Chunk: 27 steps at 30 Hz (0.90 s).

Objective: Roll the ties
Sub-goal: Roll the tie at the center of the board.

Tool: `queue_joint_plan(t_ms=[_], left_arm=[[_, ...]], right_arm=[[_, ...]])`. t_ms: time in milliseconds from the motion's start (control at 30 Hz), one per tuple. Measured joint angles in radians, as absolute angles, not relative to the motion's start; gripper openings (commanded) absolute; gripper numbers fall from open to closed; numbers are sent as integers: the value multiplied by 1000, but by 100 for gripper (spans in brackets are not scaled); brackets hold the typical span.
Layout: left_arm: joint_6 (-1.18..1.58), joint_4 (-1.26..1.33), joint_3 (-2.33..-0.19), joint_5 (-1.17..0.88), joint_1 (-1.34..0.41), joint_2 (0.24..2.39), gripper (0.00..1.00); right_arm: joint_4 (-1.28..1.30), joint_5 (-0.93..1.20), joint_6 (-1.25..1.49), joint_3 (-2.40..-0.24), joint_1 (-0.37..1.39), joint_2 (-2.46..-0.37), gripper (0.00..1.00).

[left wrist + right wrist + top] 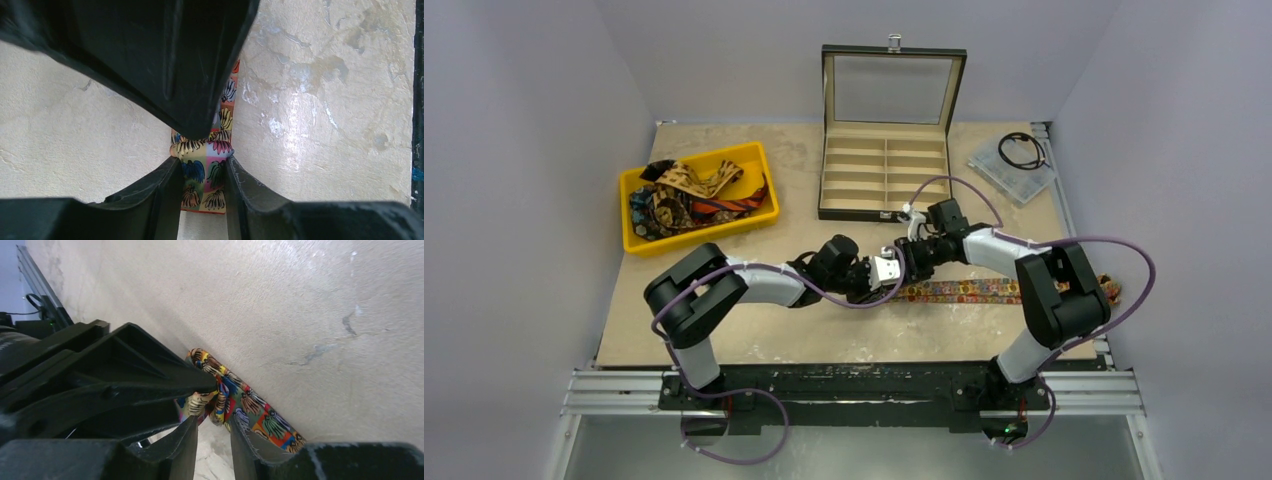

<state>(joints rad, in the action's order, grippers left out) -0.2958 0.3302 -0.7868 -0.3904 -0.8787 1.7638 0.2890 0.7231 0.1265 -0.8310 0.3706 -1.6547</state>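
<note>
A multicoloured floral tie (984, 291) lies flat across the table, running right from the two grippers. Its left end is folded into a small roll (205, 150). My left gripper (202, 167) is shut on that rolled end, one finger (165, 195) against each edge of the fabric. My right gripper (212, 422) is open right beside the roll (220, 395); bunched tie fabric shows between its fingertips. In the top view the left gripper (884, 273) and right gripper (914, 258) nearly touch. More ties (686, 195) are piled in a yellow bin (696, 160).
An open black case (884, 175) with several tan compartments stands at the back centre, its lid upright. A clear plastic box with a black coiled cable (1016, 160) sits at the back right. The table's right edge rail (1064, 200) is close to the tie's far end.
</note>
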Motion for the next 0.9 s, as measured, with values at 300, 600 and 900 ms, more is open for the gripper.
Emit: queue_joint_plan(t_ms=[300, 600, 900], left_arm=[[-318, 312, -793, -388, -880, 1763, 32], [-325, 295, -802, -385, -880, 1763, 32], [-325, 274, -816, -384, -880, 1768, 33]], right_arm=[[303, 788, 162, -825, 329, -1568, 38], [238, 820, 227, -796, 339, -1641, 30], [194, 852, 259, -796, 341, -1676, 30]])
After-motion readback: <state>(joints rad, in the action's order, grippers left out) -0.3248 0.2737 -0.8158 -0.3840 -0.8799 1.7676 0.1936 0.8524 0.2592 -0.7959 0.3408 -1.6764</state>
